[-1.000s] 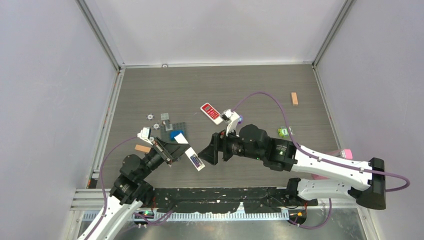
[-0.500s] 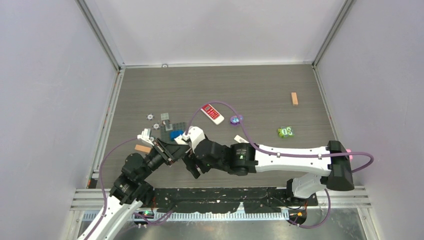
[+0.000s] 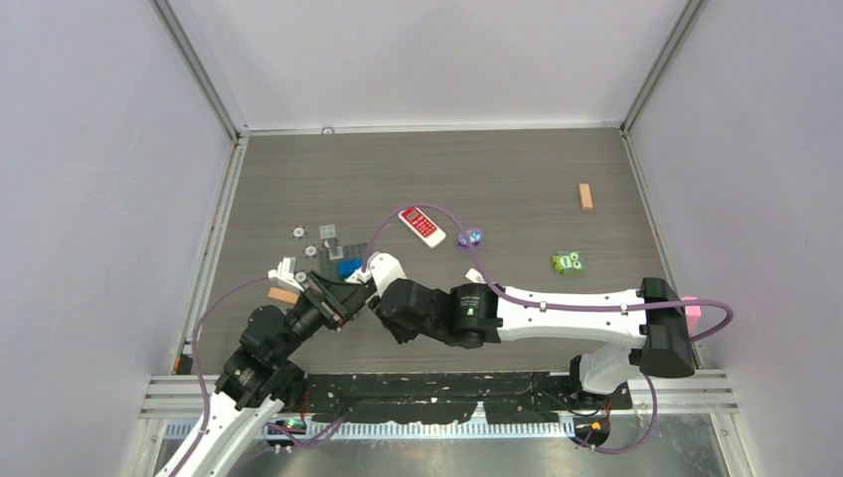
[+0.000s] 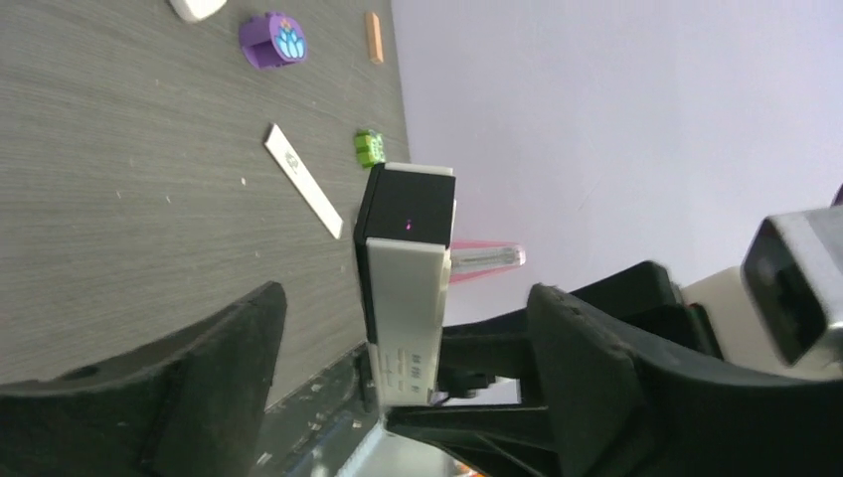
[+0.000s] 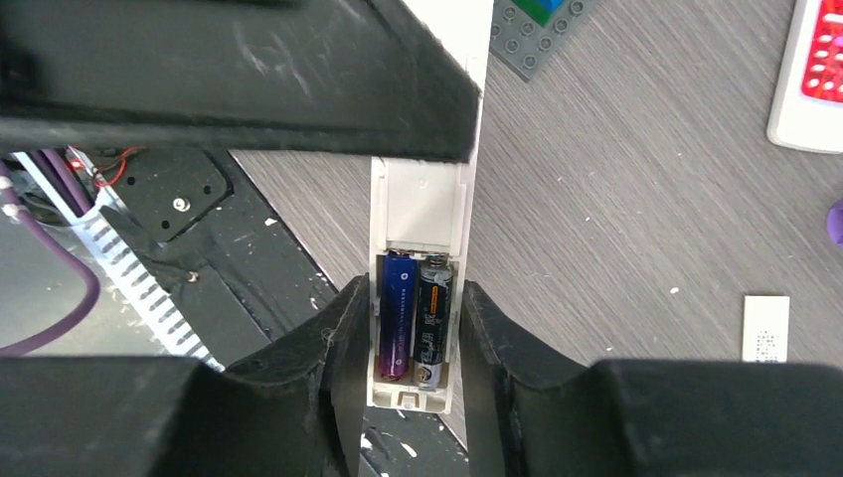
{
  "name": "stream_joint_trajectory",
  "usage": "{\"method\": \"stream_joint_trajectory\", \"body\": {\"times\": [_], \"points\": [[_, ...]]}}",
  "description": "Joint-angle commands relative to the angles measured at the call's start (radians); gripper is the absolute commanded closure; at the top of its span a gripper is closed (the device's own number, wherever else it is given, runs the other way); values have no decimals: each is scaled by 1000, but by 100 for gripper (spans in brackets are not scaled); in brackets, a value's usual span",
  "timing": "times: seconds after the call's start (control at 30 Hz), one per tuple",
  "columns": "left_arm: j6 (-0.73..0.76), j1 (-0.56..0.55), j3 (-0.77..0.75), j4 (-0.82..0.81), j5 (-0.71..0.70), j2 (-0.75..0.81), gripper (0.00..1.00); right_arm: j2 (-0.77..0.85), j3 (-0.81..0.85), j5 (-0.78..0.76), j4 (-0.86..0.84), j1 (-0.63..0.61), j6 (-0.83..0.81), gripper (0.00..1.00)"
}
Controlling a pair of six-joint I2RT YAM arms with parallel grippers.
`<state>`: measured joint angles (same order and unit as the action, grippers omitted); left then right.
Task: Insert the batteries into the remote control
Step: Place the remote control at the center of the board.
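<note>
Counter (image 3: 517, 169): grey wood-grain, walled on three sides, with small clutter left of centre.
Remote control (image 5: 425, 214): centre of my right wrist frame, long axis running up the frame.
Right jaws: clamped on its sides.
Left jaws: apart, one either side of it.
Batteries (image 5: 398, 313): blue-purple and dark, side by side in the open bay.

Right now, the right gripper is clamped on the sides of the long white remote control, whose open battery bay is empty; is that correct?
Not quite: the bay is not empty. The right wrist view shows a blue-purple battery and a dark battery side by side in it. The right gripper does clamp the sides of the remote control.
</note>
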<state>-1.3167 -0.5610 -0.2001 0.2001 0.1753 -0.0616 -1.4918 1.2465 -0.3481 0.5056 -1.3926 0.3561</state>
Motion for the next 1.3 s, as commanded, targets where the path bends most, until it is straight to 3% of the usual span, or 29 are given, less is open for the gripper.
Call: {"method": "stream_joint_trajectory", "body": {"times": [0.0,0.13,0.33,0.5,0.87,1.1,1.27], "points": [[43,0,-109,208,-125,36,1,27,0,-45,-3,0,-87,91],[82,0,-182,503,-299,83,0,63,-110,42,-44,13,-237,93],[67,0,-232,695,-466,154,0,48,-195,84,-37,16,-449,93],[88,0,-269,709,-510,166,1,-30,-187,178,24,27,-557,93],[138,0,-286,632,-463,105,1,-231,-120,305,108,104,-696,93],[150,0,-277,601,-461,95,0,-305,-88,309,169,133,-745,80],[174,0,-279,588,-452,81,0,-307,-62,320,181,151,-713,57]]}}
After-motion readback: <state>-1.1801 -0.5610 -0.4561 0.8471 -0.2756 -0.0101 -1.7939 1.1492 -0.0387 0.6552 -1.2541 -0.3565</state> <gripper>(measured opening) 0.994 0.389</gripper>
